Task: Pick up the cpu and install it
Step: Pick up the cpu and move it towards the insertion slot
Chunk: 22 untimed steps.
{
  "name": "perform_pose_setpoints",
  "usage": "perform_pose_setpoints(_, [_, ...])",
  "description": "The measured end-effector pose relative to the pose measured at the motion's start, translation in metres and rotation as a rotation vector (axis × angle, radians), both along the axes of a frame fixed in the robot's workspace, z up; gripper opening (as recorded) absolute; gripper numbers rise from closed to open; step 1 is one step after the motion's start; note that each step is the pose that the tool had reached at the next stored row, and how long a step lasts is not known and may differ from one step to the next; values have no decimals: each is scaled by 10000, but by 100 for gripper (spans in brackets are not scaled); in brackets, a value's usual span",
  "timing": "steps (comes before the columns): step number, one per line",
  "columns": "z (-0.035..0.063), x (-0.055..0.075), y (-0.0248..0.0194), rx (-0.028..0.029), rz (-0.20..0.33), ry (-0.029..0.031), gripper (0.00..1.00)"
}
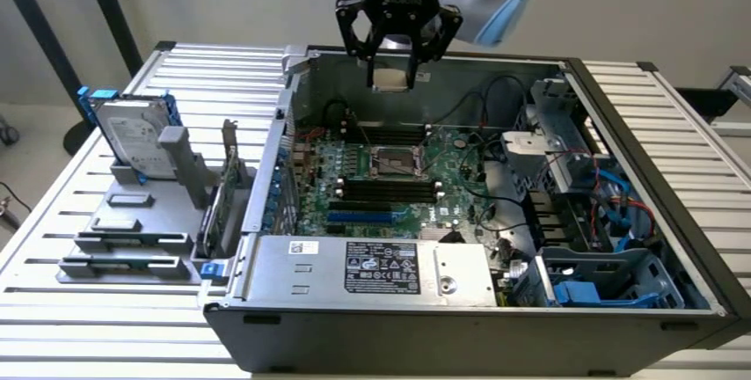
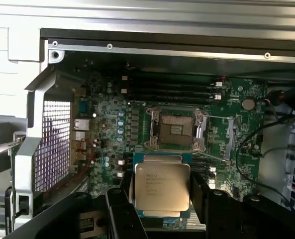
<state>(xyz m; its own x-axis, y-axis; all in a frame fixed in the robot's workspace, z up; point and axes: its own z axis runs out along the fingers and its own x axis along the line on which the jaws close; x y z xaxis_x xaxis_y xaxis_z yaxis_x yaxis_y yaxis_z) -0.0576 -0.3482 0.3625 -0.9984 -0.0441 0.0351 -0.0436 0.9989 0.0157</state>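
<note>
My gripper (image 1: 397, 62) hangs above the open computer case (image 1: 634, 222), over the back part of the green motherboard (image 1: 452, 164). It is shut on the cpu (image 1: 395, 79), a small flat square chip with a silver top. In the wrist view the cpu (image 2: 162, 186) sits level between the two black fingers (image 2: 118, 211) of the gripper (image 2: 161, 204). The open cpu socket (image 2: 177, 130) lies on the board beyond the chip, its metal frame swung up. In the exterior view the socket (image 1: 393, 163) is well below the gripper.
Black memory slots (image 1: 388, 189) sit empty beside the socket. A grey stand (image 1: 129, 248) at the exterior view's left holds a silver hard drive (image 1: 132, 138) with blue rails. The power supply (image 1: 375, 266), loose cables (image 1: 516, 213) and drive bays (image 1: 599, 279) crowd the case.
</note>
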Motion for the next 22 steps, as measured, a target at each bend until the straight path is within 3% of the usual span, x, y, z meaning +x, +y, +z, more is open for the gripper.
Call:
perform_pose_setpoints(17, [-310,226,130,1,-265,73,55])
perform_pose_setpoints(22, [-316,237,134,-2,-284,111,55])
